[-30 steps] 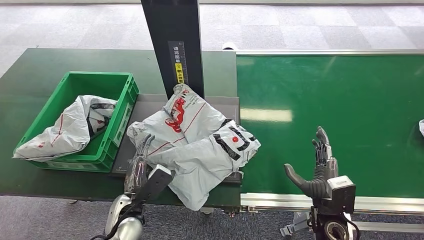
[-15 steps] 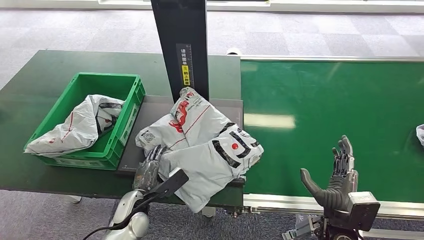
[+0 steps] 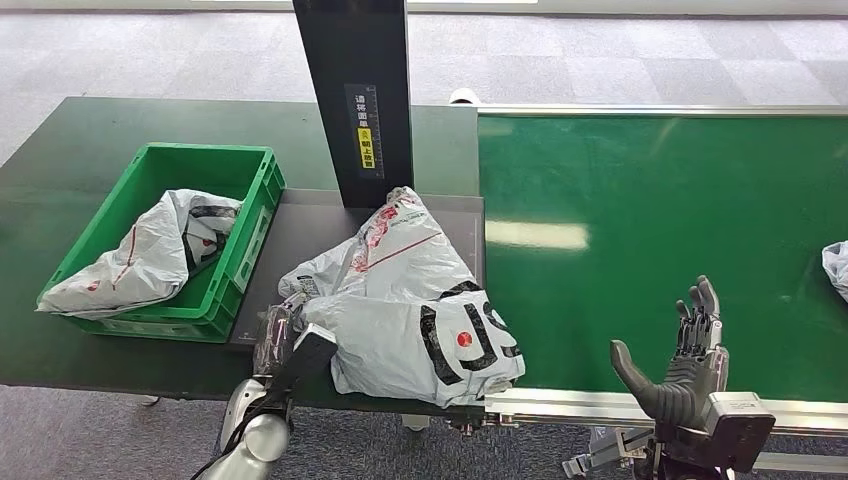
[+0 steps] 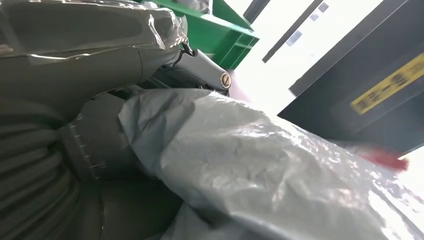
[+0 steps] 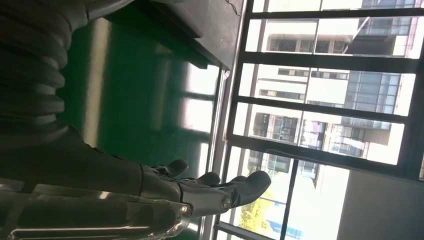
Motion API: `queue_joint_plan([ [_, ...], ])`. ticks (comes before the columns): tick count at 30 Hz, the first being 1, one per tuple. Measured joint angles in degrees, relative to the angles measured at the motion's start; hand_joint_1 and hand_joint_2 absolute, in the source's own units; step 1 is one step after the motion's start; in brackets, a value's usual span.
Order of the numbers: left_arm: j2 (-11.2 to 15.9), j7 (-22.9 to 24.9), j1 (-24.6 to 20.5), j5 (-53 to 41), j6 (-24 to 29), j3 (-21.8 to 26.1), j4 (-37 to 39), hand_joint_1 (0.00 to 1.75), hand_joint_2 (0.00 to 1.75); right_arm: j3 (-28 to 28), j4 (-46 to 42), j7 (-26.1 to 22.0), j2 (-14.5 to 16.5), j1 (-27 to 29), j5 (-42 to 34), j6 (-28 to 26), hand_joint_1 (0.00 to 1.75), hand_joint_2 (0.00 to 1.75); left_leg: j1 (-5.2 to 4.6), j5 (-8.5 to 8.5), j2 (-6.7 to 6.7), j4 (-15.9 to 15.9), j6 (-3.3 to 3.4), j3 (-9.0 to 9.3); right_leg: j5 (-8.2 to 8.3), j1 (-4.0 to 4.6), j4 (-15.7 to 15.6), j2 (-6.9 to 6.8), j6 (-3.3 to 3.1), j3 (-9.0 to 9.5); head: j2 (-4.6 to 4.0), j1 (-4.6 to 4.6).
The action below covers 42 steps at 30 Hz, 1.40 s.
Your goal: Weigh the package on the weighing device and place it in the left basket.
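The package has just been tugged nearer the front edge of the weighing device, its black lettering now facing up. The left robot hand grips its near corner, the plastic bunched against the thumb. The right robot hand hangs spread and empty over the green belt. Seemingly, the lift toward the left basket is starting.

My right hand reaches in from nine o'clock, its fingers stretched out and apart, holding nothing. Under it I see the green belt. From twelve to five o'clock stand tall windows.
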Motion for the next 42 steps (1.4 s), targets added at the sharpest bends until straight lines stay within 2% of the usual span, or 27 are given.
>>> queue_joint_plan([
  [5, 0.0, -9.9, -0.1, 9.2, 3.8, -0.7, -2.9, 1.75, 1.75, 0.0, 0.0, 0.0, 0.0, 0.0, -0.7, -0.4, 0.00, 1.75, 0.00, -0.09, 0.09, 0.0, 0.02, -0.18, -0.05, 0.00, 0.0, 0.05, 0.02, -0.21, 0.00, -0.01],
  [9, 0.0, -13.6, 0.2, 12.7, 5.7, -1.4, -5.3, 1.75, 1.75, 0.0, 0.0, 0.0, 0.0, 0.1, -0.8, -0.4, 0.00, 1.75, 0.00, -0.12, 0.15, 0.0, 0.01, -0.27, -0.06, 0.00, 0.0, 0.10, 0.00, -0.30, 0.01, -0.01],
  [14, 1.3, -17.2, 1.8, 20.3, 12.8, -4.2, -13.5, 1.75, 1.75, 0.1, 0.0, -0.2, 0.0, 0.2, -1.2, -0.7, 0.00, 1.75, 0.01, -0.14, 0.19, 0.0, 0.00, -0.32, -0.08, 0.01, 0.0, 0.15, -0.02, -0.35, 0.00, -0.01],
  [17, 1.9, -17.4, 3.3, 17.1, 14.0, -4.8, -22.3, 1.75, 1.75, 0.2, 0.1, -0.4, -0.2, 0.1, -1.9, -1.1, 0.00, 1.75, 0.02, -0.14, 0.19, 0.0, -0.01, -0.36, -0.09, 0.02, 0.0, 0.16, -0.02, -0.37, 0.00, -0.01],
  [20, 1.7, -17.6, 3.9, 8.1, 14.1, -3.3, -30.9, 1.75, 1.75, 0.3, 0.4, -0.7, -0.3, 0.0, -2.1, -1.2, 0.00, 1.75, 0.01, -0.15, 0.19, 0.0, -0.01, -0.38, -0.11, 0.01, 0.0, 0.16, 0.00, -0.38, 0.00, -0.01],
  [24, 0.9, -17.6, 3.6, -1.3, 14.1, 1.3, -37.5, 1.75, 1.75, 0.5, 0.6, -1.2, -0.3, 0.1, -2.1, -1.4, 0.00, 1.75, 0.02, -0.15, 0.21, 0.0, 0.00, -0.35, -0.11, 0.02, 0.0, 0.18, 0.00, -0.38, 0.00, -0.01],
  [27, -0.1, -17.5, 1.8, -9.1, 14.1, 6.2, -39.8, 1.75, 1.75, 0.5, 0.7, -1.4, -0.3, 0.3, -1.8, -1.6, 0.00, 1.75, 0.02, -0.14, 0.19, 0.0, -0.01, -0.33, -0.11, 0.02, 0.0, 0.17, 0.00, -0.37, 0.00, 0.00],
  [32, -2.6, -17.5, -5.7, -25.4, 14.1, 19.0, -36.0, 1.75, 1.75, 0.5, 0.6, -1.5, -0.3, 1.0, -0.9, -1.8, 0.00, 1.75, 0.02, -0.12, 0.28, 0.0, -0.01, -0.27, -0.08, 0.03, 0.0, 0.26, -0.03, -0.33, 0.00, -0.01],
  [36, -3.4, -17.0, -12.7, -31.7, 14.1, 29.7, -30.1, 1.75, 1.75, 0.4, 0.4, -1.5, -0.3, 1.5, -0.3, -1.8, 0.00, 1.75, 0.03, -0.11, 0.42, 0.0, -0.02, -0.25, -0.06, 0.04, 0.0, 0.38, -0.04, -0.36, 0.01, 0.01],
  [39, -3.2, -12.1, -17.4, -37.1, 14.1, 36.3, -24.5, 1.75, 1.75, 0.4, 0.0, -1.4, -0.3, 1.7, 0.0, -1.8, 0.00, 1.75, 0.03, -0.12, 0.48, 0.0, -0.02, -0.25, -0.07, 0.04, 0.0, 0.43, -0.04, -0.38, 0.01, 0.00],
  [42, -1.7, -1.2, -20.1, -43.1, 14.1, 39.4, -19.2, 1.75, 1.75, 0.2, -0.8, -1.2, -0.3, 2.1, 0.1, -1.8, 0.00, 1.75, 0.03, -0.13, 0.50, 0.0, -0.03, -0.25, -0.07, 0.04, 0.0, 0.46, -0.04, -0.40, 0.00, 0.01],
])
